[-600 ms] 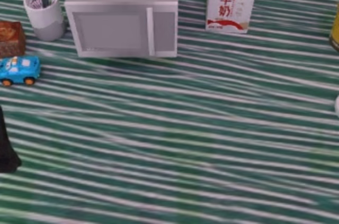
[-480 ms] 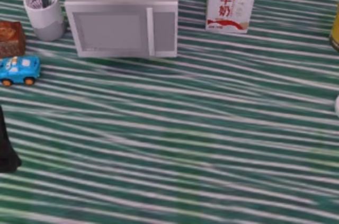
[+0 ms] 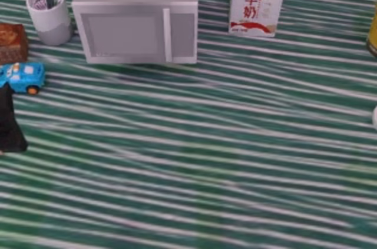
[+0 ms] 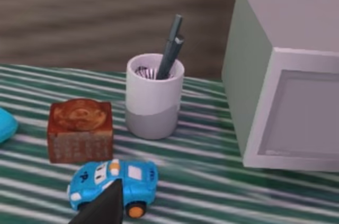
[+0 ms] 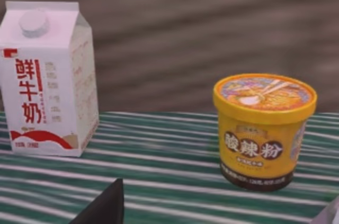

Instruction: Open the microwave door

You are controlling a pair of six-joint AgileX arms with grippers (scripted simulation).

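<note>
Microwave door (image 3: 125,34) remains shut on the microwave (image 3: 136,13) at the counter's (image 3: 235,143) far-left edge; left pincer (image 3: 9,120) has advanced from the left edge toward the toy car (image 3: 22,77), finger state indeterminable, approach only begun.
</note>
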